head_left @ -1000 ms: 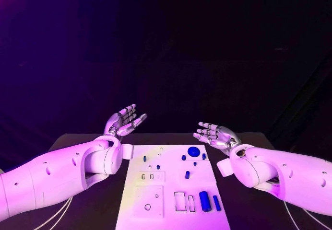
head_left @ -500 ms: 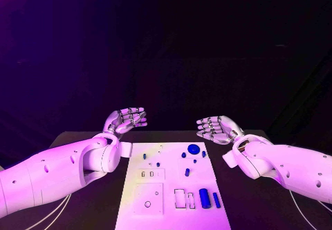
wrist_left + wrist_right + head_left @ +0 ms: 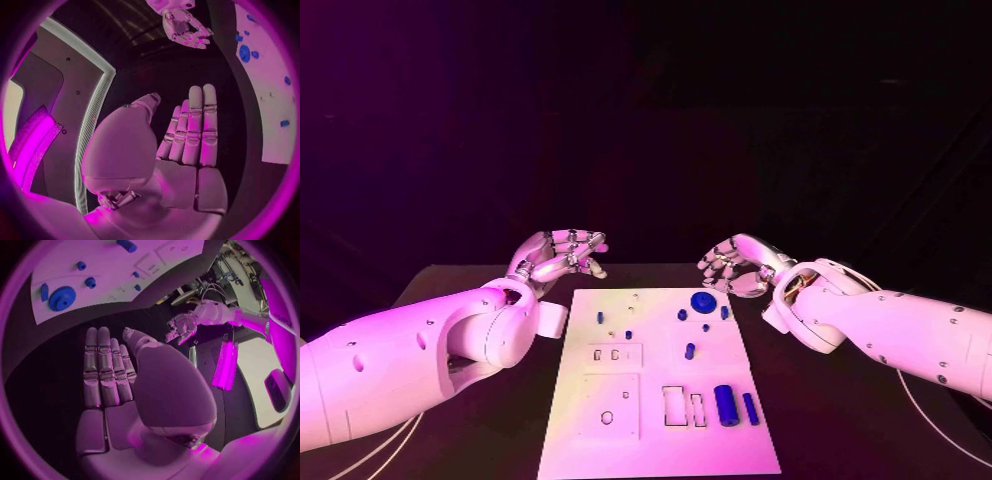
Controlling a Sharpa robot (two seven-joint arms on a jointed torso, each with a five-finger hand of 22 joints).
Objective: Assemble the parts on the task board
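Head view: the task board (image 3: 661, 400) lies mid-surface (image 3: 848, 420); blue parts (image 3: 727, 405) rest on it, a round gear (image 3: 702, 301) near its far edge. Left hand (image 3: 560, 254) and right hand (image 3: 740, 266) hover beyond the far corners, fingers curled, holding nothing.
Left wrist view: fingers (image 3: 197, 125) extended, pressed side by side.
Right wrist view: fingers (image 3: 103, 365) extended, pressed side by side; the gear (image 3: 62, 298) sits on the board.
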